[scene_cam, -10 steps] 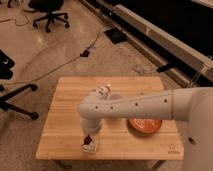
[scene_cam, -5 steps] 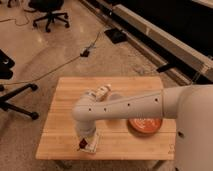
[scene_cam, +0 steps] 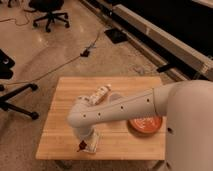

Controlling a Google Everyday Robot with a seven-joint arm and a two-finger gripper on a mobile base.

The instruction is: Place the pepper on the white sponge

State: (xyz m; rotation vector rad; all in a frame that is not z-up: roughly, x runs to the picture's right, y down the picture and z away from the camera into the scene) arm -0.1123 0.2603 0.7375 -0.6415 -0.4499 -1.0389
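Note:
The gripper (scene_cam: pixel 84 143) is at the end of the white arm (scene_cam: pixel 120 107), low over the front left part of the wooden table (scene_cam: pixel 60 135). The small dark red pepper (scene_cam: pixel 81 146) shows right at the gripper's tip. It is at the left edge of the white sponge (scene_cam: pixel 93 144), which lies on the table near the front edge. The arm's wrist hides part of the sponge and where the pepper meets it. I cannot tell whether the pepper rests on the sponge or hangs just beside it.
A white bottle (scene_cam: pixel 100 93) lies at the middle back of the table, with a translucent cup (scene_cam: pixel 115 97) beside it. An orange-red plate (scene_cam: pixel 145 126) sits at the right. Office chairs (scene_cam: pixel 49 14) and cables (scene_cam: pixel 87 50) are on the floor behind.
The gripper with the pepper at its tip has shifted slightly left and down toward the table's front edge. The sponge, bottle and plate have stayed in place.

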